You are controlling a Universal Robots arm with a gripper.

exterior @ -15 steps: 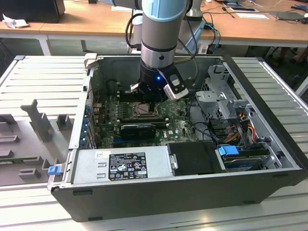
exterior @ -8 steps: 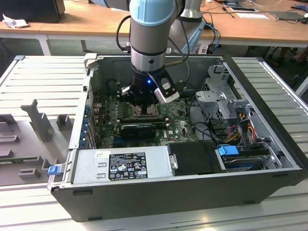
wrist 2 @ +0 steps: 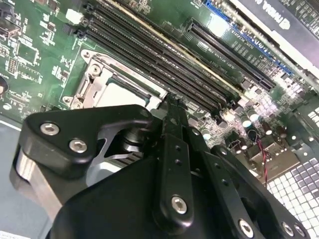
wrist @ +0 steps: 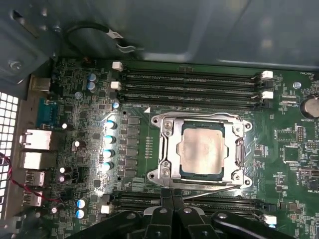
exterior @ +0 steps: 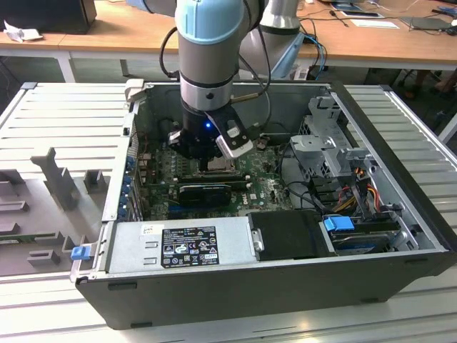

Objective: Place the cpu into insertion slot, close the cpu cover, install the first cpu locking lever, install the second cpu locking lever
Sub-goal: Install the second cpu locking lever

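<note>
Seated flat in the insertion slot [wrist: 203, 152], the cpu [wrist: 202, 150], pale silver top showing through the window of the cpu cover [wrist: 167, 149], which lies closed down over it in the first wrist view. Just at the socket's 6 o'clock edge, the gripper [wrist: 172, 195], fingertips [wrist: 166, 196] pressed together, clenched on nothing, close beside a thin metal lever [wrist: 209, 191] running along that edge. Same socket seen beyond the gripper [wrist 2: 172, 107] in the second wrist view. In the exterior view, gripper [exterior: 212, 161] lowered into the open computer case [exterior: 400, 236]. White and black labels on the power supply [exterior: 189, 245], print too small to read.
</note>
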